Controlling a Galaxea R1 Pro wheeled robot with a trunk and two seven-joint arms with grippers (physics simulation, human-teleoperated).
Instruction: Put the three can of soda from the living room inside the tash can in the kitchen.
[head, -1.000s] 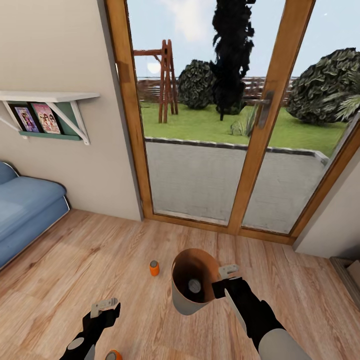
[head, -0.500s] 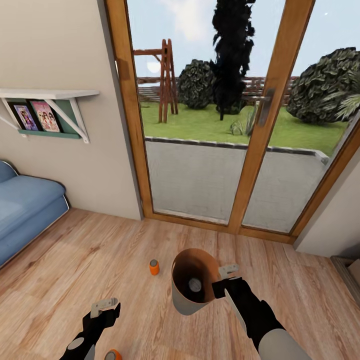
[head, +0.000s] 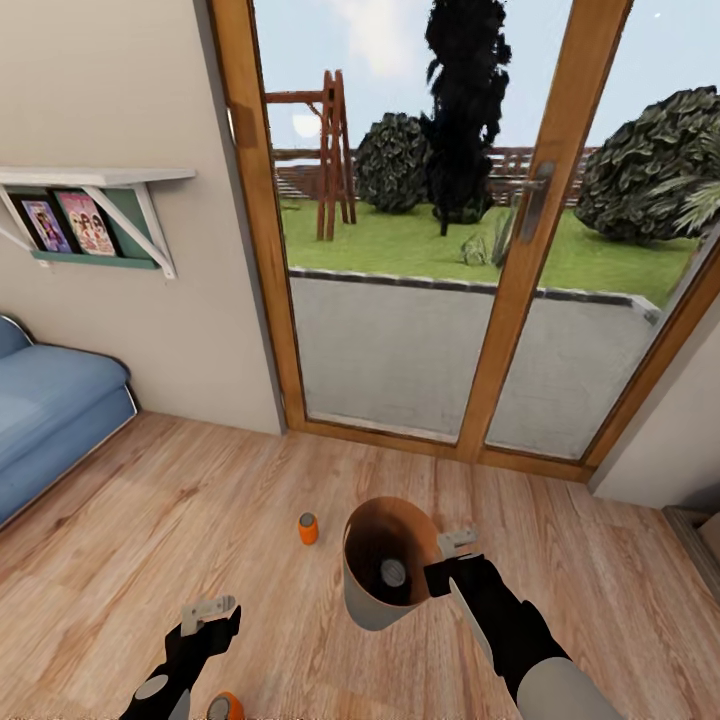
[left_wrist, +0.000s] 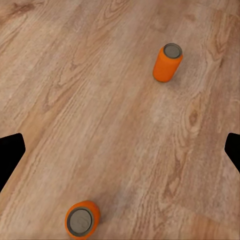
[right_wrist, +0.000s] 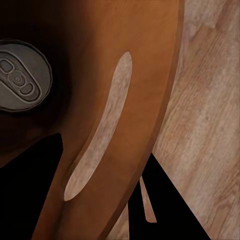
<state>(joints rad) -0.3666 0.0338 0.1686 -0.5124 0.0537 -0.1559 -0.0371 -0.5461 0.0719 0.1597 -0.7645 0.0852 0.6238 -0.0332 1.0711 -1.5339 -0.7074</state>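
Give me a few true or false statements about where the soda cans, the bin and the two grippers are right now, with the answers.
1. The right gripper grips the rim of the trash can. True.
2. The trash can is empty. False: one can lies inside it, silvery top up.
3. Two orange cans stand upright on the wood floor. True: one orange can is left of the bin, another orange can is near the left arm.
4. The left gripper holds an orange can. False: it is open and empty above the floor.
5. The trash can sits on the blue sofa. False: it is out over the floor, in front of the glass doors.
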